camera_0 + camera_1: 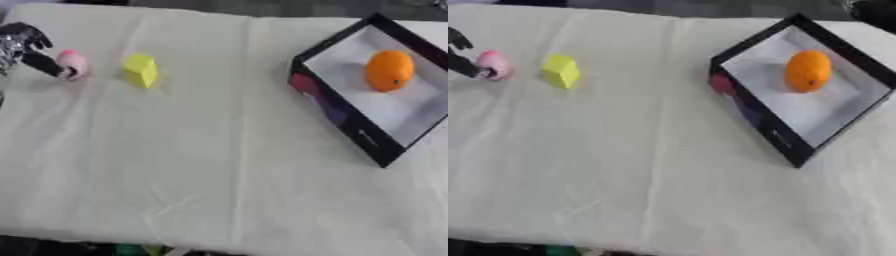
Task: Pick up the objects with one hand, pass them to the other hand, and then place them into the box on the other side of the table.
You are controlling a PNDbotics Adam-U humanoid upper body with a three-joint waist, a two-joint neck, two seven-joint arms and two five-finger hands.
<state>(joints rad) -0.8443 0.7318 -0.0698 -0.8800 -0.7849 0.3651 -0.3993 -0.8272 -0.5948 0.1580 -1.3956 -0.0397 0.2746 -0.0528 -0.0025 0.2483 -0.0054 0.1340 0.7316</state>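
Observation:
A small pink rounded object (72, 63) lies on the cloth at the far left. My left hand (21, 42) comes in from the left edge, open, and one black finger (42, 64) reaches to the pink object's left side; nothing is curled round it. A yellow block (140, 70) stands just right of the pink object, apart from the hand. At the right sits the black box (342, 121) with a white floor, tilted on the table, and an orange fruit (388, 70) lies inside it. A dark shape (874, 11) at the top right corner may be my right hand.
A pale cloth (201, 165) covers the whole table, with a crease running down the middle. The box's near wall carries pink and purple print (317, 95). Beyond the table's front edge lie dark floor and a bit of green.

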